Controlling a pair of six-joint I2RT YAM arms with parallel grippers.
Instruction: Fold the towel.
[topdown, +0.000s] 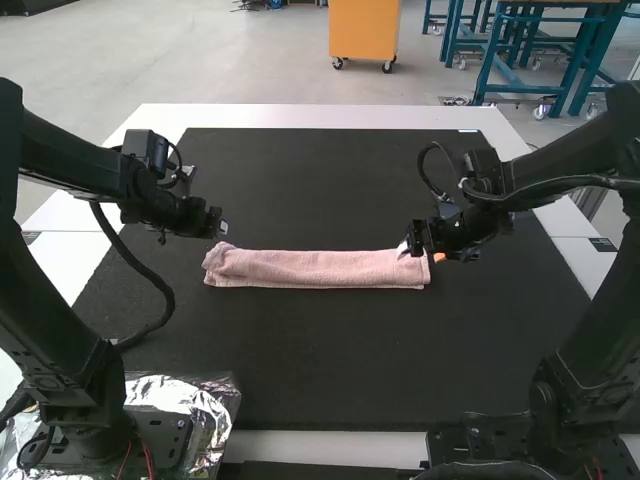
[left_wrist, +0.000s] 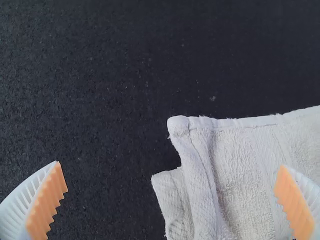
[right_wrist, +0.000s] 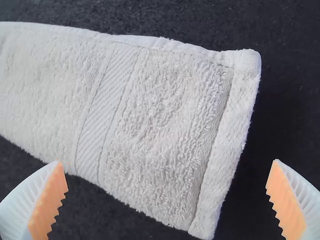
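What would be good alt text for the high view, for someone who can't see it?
A pink towel, folded into a long strip, lies across a black mat on a white table; the left robot arm's pincer hovers by its left end, the right arm's pincer over its right end.

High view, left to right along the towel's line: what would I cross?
Left arm → white table → black mat → black cable → pink towel → mat again → white table → right arm.
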